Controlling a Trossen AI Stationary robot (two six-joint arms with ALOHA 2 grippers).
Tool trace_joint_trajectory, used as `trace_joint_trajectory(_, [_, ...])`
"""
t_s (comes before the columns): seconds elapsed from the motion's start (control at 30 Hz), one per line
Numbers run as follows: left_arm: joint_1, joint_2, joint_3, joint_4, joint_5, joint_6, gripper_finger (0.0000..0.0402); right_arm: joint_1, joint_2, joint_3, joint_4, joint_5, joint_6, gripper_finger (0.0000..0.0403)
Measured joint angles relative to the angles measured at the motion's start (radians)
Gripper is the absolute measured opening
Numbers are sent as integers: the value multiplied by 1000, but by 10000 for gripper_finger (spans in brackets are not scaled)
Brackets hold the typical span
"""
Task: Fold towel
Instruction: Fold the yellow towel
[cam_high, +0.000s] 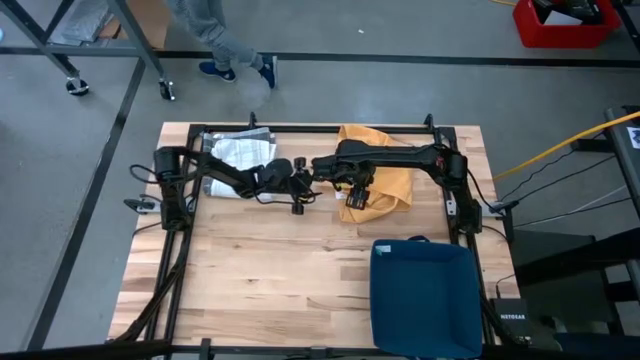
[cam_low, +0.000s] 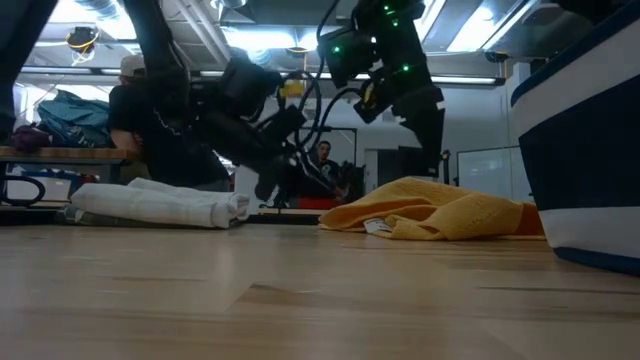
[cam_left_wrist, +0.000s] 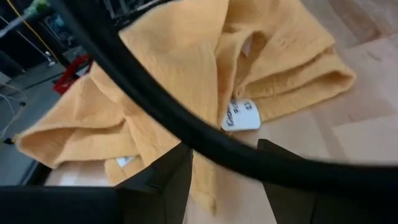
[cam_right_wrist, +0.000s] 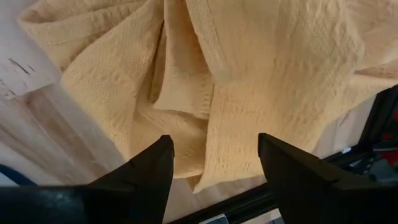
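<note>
A yellow towel (cam_high: 388, 190) lies crumpled in loose folds on the wooden table, right of the middle toward the far edge. It also shows in the low view (cam_low: 440, 215). A white label (cam_left_wrist: 241, 115) shows among its folds. My left gripper (cam_left_wrist: 227, 155) is open, low at the towel's left side, with nothing between its fingers. My right gripper (cam_right_wrist: 214, 152) is open above the towel (cam_right_wrist: 249, 74), pointing steeply down with nothing between its fingers. A black cable crosses the left wrist view. My left gripper stands open at the towel's left edge, coming nearly level from the table's left. I cannot tell whether a finger touches the cloth. The towel lies slack on the table.
A folded white towel (cam_high: 240, 150) lies at the far left of the table. A blue bin (cam_high: 425, 295) stands at the near right. Bare wood lies open at the near left. A person's legs (cam_high: 225, 45) show beyond the far edge.
</note>
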Motion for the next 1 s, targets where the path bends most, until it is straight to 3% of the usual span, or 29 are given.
trace_joint_trajectory(0.3, [2, 123, 80, 12, -115, 52, 169, 0, 1, 0, -1, 1, 0, 237])
trace_joint_trajectory(0.6, [3, 124, 94, -21, -152, 77, 161, 0, 1, 0, 1, 0, 0, 237])
trace_joint_trajectory(0.73, [3, 123, 95, -71, -181, 92, 123, 0, 2, -1, 1, 0, 0, 237])
trace_joint_trajectory(0.93, [2, 114, 95, -91, -210, 75, 24, 0, 2, -1, 8, 0, 0, 237])
trace_joint_trajectory(1.0, [2, 100, 94, -100, -213, 65, 10, 0, 2, -1, 11, 0, 0, 237])
